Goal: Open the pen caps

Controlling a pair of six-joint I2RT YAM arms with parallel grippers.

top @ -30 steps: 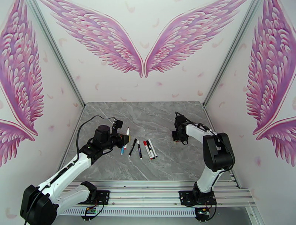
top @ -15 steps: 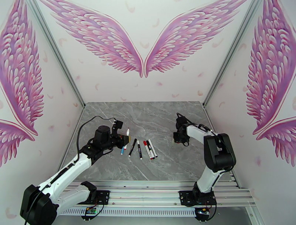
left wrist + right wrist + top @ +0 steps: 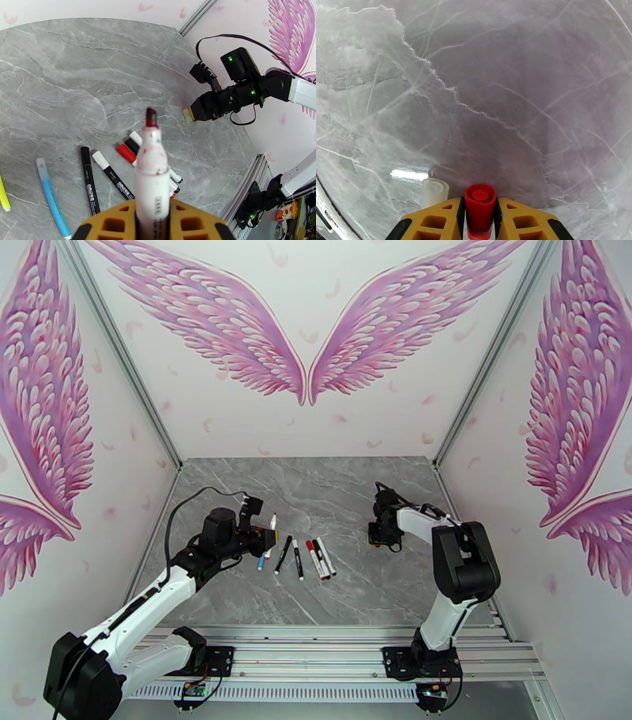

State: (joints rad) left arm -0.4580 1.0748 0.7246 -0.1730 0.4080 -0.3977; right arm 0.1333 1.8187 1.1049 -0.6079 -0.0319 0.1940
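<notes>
Red cap (image 3: 480, 209): pinched between the right fingers (image 3: 517, 219) and seen end-on from the wrist. It is low over the grey marble tabletop (image 3: 347, 493), well apart from the pens.
Pale cap (image 3: 434, 192): stands upright on the tabletop just beside the red cap. This looks like the spot where loose caps are being gathered.
Right fingers: narrow, one on each side of the red cap and touching it.
White-barrelled pen (image 3: 151, 165): gripped round its barrel by the left fingers (image 3: 110, 225) and held off the tabletop. Its bare, red-stained nib (image 3: 150, 117) points away from the wrist, probably so a cap can slide off along the barrel's line.
Left fingers: narrow, closed on the barrel.
Other pens (image 3: 300, 556): lying side by side on the tabletop below the left arm, with a blue pen (image 3: 50, 196) and a yellow pen (image 3: 4, 197) at one end. Their red and black ends look capped.
Step in hand: likely setting the red cap down by the pale one.
</notes>
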